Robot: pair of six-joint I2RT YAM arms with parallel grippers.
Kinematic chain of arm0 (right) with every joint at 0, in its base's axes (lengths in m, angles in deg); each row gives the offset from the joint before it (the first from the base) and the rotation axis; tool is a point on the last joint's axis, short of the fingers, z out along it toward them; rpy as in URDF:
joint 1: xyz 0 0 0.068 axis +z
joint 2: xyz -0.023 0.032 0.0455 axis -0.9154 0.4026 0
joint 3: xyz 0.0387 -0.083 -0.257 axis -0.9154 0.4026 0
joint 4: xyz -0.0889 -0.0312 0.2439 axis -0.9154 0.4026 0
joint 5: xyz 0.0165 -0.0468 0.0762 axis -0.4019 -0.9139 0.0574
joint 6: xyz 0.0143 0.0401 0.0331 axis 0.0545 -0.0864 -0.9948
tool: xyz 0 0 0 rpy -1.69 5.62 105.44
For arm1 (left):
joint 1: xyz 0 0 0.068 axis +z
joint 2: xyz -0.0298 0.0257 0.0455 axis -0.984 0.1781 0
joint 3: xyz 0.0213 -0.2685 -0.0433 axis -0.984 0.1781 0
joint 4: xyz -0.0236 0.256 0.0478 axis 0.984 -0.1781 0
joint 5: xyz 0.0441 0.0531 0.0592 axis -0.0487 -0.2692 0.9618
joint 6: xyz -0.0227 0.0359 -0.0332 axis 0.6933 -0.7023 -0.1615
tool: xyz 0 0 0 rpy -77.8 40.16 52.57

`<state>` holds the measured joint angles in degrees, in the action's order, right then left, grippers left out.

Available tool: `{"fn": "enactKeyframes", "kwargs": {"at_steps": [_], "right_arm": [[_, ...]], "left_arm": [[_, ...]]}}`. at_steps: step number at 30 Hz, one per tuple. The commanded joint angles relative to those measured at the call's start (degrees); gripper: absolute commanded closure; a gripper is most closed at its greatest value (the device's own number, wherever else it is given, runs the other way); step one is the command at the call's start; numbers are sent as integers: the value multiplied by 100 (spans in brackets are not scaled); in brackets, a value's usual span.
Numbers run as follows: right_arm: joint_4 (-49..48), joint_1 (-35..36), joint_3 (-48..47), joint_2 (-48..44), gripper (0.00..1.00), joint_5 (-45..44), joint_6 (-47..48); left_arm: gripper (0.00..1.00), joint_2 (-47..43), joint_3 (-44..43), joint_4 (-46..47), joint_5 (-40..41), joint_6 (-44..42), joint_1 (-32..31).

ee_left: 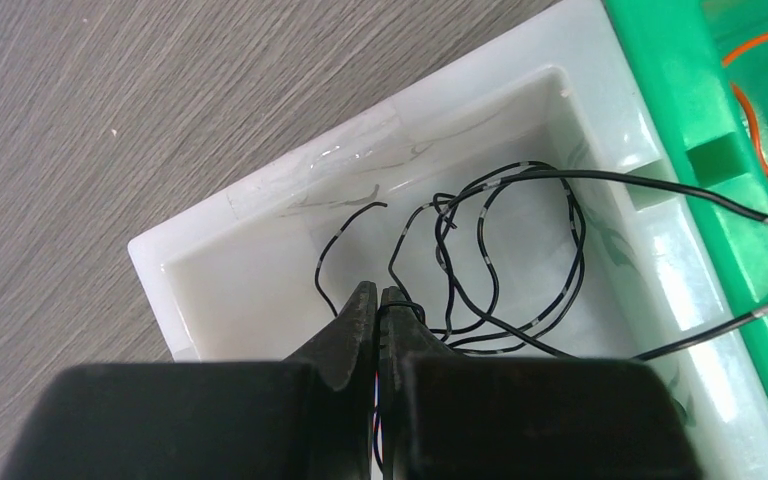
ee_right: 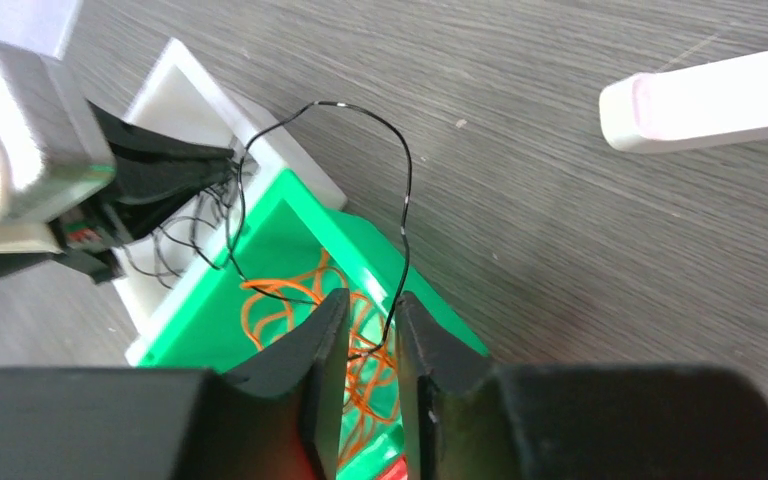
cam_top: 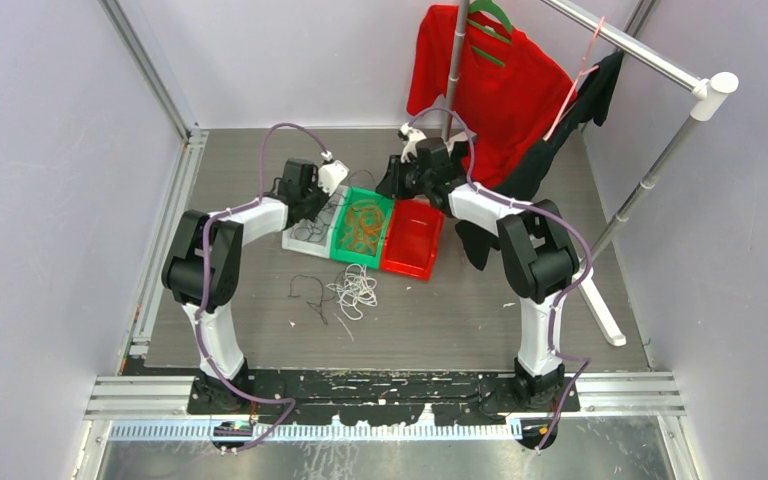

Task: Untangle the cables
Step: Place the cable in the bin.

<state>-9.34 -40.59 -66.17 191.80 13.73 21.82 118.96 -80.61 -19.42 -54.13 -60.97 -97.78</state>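
My left gripper (ee_left: 378,290) is shut on a black cable (ee_left: 480,235) over the white bin (ee_left: 260,200), where more black cable lies coiled. That cable arches (ee_right: 406,180) across to my right gripper (ee_right: 370,298). The right jaws stand a little apart with a bend of the cable hanging in the gap, above the orange cables (ee_right: 270,310) in the green bin (ee_right: 260,245). In the top view the left gripper (cam_top: 317,208) is over the white bin (cam_top: 300,240) and the right gripper (cam_top: 392,185) is over the green bin (cam_top: 345,250). A loose black cable (cam_top: 310,293) and white cables (cam_top: 357,290) lie on the table.
A red bin (cam_top: 412,240) stands right of the green one. A clothes rack (cam_top: 660,165) with a red shirt (cam_top: 490,80) and black garments stands at the back right. Its white foot (ee_right: 700,95) lies near my right gripper.
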Motion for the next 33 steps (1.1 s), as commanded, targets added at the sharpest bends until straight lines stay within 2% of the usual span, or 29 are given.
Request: {"fn": "enactKeyframes", "kwargs": {"at_steps": [1,7,11,17,19,23,29,33], "right_arm": [[-820,-102,35,54,75,740,-644],[-1234,-201,71,64,86,1184,-1044],[-1581,-256,120,2,98,1260,-1334],[-2275,-319,137,-171,99,1218,-2123],[-2352,-316,78,-212,99,1186,-2232],[-2330,-287,-75,-201,99,1145,-2298],[-2149,-117,-292,-115,99,1078,-2183],[-2235,33,-404,-65,99,1000,-2158]], "left_arm": [[100,44,-49,209,-99,-71,-18],[100,23,-151,-27,-373,160,-27],[100,-23,-348,-320,-410,355,-19],[100,-363,-750,-1090,-796,739,27],[87,-521,-813,-1305,-1003,862,70],[71,-825,-782,-1627,-1337,972,176],[63,-1160,-630,-1808,-1567,786,302],[61,-1256,-541,-1887,-1647,602,344]]}}
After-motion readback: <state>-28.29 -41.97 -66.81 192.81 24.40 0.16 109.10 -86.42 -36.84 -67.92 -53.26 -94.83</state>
